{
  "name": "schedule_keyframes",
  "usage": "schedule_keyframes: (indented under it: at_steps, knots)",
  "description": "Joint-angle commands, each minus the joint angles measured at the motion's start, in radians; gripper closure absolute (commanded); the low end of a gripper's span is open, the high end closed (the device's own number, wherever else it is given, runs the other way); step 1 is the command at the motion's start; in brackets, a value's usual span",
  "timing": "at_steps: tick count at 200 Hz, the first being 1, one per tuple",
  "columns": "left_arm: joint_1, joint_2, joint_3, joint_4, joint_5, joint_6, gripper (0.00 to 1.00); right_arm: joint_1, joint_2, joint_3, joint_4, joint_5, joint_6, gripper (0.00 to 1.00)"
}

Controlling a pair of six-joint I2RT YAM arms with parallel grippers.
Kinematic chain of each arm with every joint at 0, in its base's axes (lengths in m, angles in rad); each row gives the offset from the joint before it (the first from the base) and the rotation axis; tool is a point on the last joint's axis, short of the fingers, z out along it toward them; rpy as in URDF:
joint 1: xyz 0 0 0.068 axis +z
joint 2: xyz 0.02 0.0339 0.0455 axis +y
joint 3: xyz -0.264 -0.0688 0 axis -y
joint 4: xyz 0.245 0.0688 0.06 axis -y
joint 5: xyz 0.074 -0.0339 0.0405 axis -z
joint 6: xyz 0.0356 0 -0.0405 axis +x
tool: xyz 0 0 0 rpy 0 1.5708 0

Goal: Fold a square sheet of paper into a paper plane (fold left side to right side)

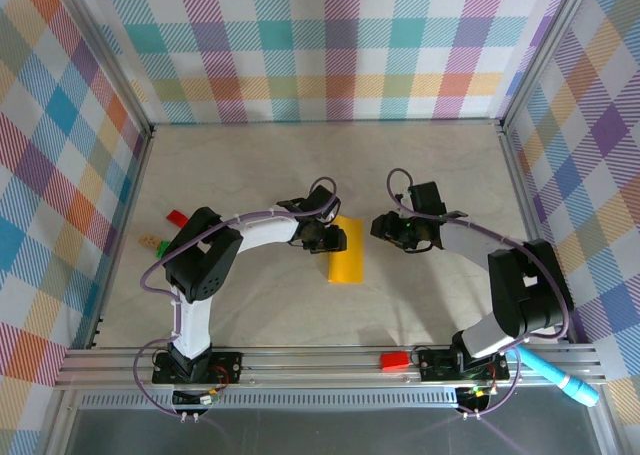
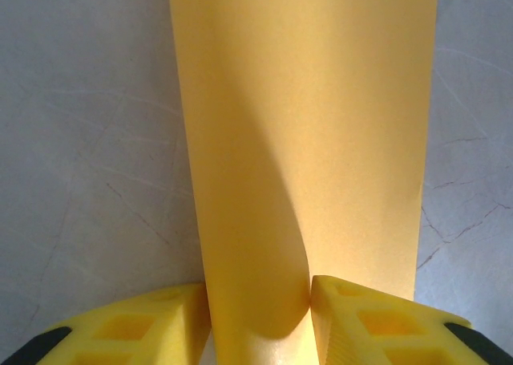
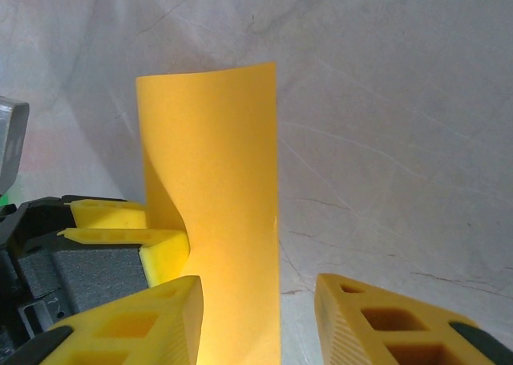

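Your left arm (image 1: 205,265), at 8 o'clock in the top view, and right arm (image 1: 520,295), at 4 o'clock: white link shells, black joint housings, black base plates. One purple cable (image 1: 150,270) traced along each arm, looping free at the wrist. Your left gripper (image 2: 258,297) and right gripper (image 3: 258,301): fingers (image 3: 385,325) yellow, hollow-celled, fine-ribbed on inner faces, black at the roots.

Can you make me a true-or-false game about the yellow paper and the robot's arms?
1. The paper is yellow. True.
2. The left end effector is at the paper. True.
3. The right end effector holds a red block. False: it is open and holds nothing. A red block lies at the near edge.
4. The blue pen lies on the paper. False: it lies far from the paper, at the near right.
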Motion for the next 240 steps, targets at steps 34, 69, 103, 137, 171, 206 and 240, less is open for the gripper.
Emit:
schedule_keyframes:
  at_steps: [34,69,103,137,171,206,240]
  knots:
    - [-0.026,0.119,-0.049,-0.038,-0.039,-0.001,0.59,-0.004,0.041,-0.01,0.019,-0.049,-0.009,0.59]
    - [-0.026,0.123,-0.049,-0.038,-0.035,-0.004,0.59,-0.003,0.056,-0.011,0.025,-0.064,-0.008,0.59]
    - [-0.026,0.129,-0.047,-0.038,-0.033,-0.01,0.59,-0.003,0.063,-0.008,0.03,-0.069,-0.006,0.59]
    - [-0.026,0.131,-0.046,-0.04,-0.03,-0.012,0.59,-0.004,0.068,-0.007,0.03,-0.073,-0.008,0.59]
    - [-0.026,0.135,-0.044,-0.039,-0.029,-0.012,0.58,-0.003,0.076,-0.006,0.033,-0.084,-0.008,0.59]
    - [-0.026,0.136,-0.044,-0.042,-0.03,-0.011,0.58,-0.002,0.08,-0.004,0.036,-0.087,-0.006,0.59]
    - [-0.026,0.136,-0.044,-0.043,-0.032,-0.011,0.58,0.0,0.092,0.001,0.045,-0.107,-0.006,0.6]
